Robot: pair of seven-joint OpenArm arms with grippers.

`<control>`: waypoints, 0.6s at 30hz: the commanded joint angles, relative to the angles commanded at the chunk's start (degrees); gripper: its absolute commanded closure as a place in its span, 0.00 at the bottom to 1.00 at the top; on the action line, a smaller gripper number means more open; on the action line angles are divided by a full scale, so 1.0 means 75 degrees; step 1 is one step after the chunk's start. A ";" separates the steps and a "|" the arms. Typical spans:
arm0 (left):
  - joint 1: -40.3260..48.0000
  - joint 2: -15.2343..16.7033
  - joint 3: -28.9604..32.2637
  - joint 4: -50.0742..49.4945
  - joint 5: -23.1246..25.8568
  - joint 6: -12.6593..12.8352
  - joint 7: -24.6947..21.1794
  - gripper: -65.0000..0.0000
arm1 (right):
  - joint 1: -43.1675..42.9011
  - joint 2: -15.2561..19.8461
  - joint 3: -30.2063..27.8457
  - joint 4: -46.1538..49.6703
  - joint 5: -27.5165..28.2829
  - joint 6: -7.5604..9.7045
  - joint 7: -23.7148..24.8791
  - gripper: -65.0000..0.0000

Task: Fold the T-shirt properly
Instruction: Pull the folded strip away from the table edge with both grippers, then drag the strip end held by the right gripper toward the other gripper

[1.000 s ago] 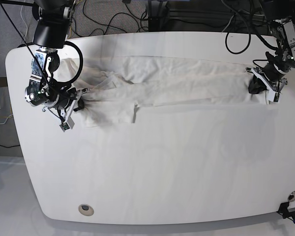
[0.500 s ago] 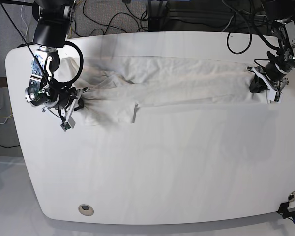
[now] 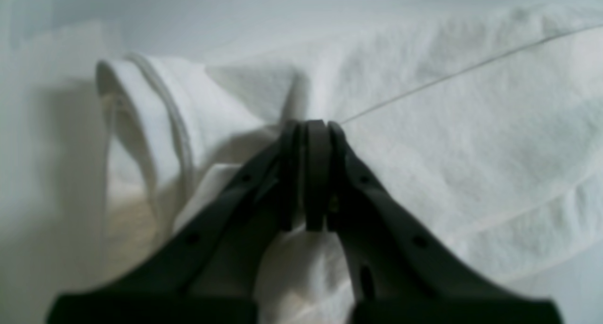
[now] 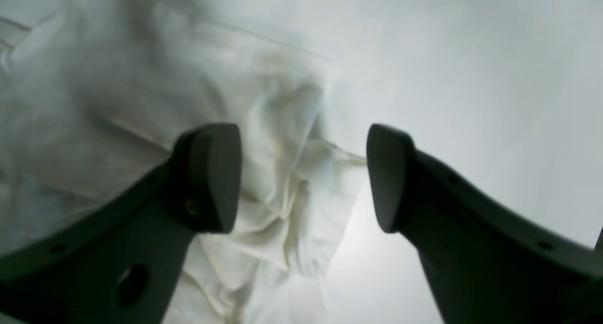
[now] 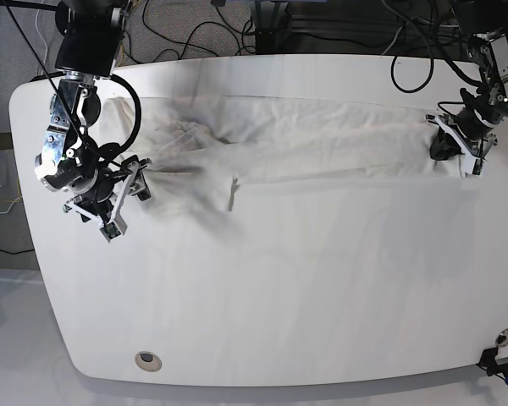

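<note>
The white T-shirt lies pulled out in a long crumpled band across the far part of the white table; its print is hidden. My left gripper, at the right of the base view, is shut on the shirt's right end. In the left wrist view its jaws are pinched together on a hemmed fold of the shirt. My right gripper, at the left of the base view, is open. In the right wrist view it hovers over the bunched left end of the shirt.
Black cables hang behind the table's far edge. A round grommet hole sits near the front left. A black clamp sits at the front right corner. The near half of the table shows only bare white surface.
My right arm has shifted a little to the near left, off the shirt's left end. The cloth there looks blurred and is still moving. The left gripper has held still.
</note>
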 joint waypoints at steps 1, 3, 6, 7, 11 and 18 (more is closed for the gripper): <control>0.0000 0.0000 0.0000 0.0000 0.0000 -0.0012 0.0000 1.00 | 0.0141 -0.0047 0.0023 -0.0188 -0.0035 0.0000 0.0012 0.38; 0.0000 0.0000 0.0000 0.0000 0.0000 0.0000 0.0000 1.00 | 0.0422 -0.0047 0.0023 -0.0774 -0.0047 0.0000 0.0047 0.38; 0.0000 0.0000 0.0000 0.0000 0.0000 0.0000 0.0000 1.00 | 0.0738 -0.0070 0.0023 -0.1524 -0.0047 -0.0012 0.0481 0.38; 0.0000 0.0000 0.0000 0.0000 0.0000 0.0000 0.0000 1.00 | 0.0762 -0.0059 0.0023 -0.1782 -0.0047 -0.0023 0.0645 0.38; 0.0000 0.0000 0.0000 0.0000 0.0000 -0.0012 0.0000 1.00 | 0.1032 -0.0035 0.0035 -0.2731 -0.0047 -0.0023 0.0996 0.38; -0.0023 0.0000 0.0000 0.0023 -0.0012 -0.0047 0.0000 1.00 | 0.1137 -0.0023 0.0035 -0.3938 -0.0047 -0.0035 0.1911 0.38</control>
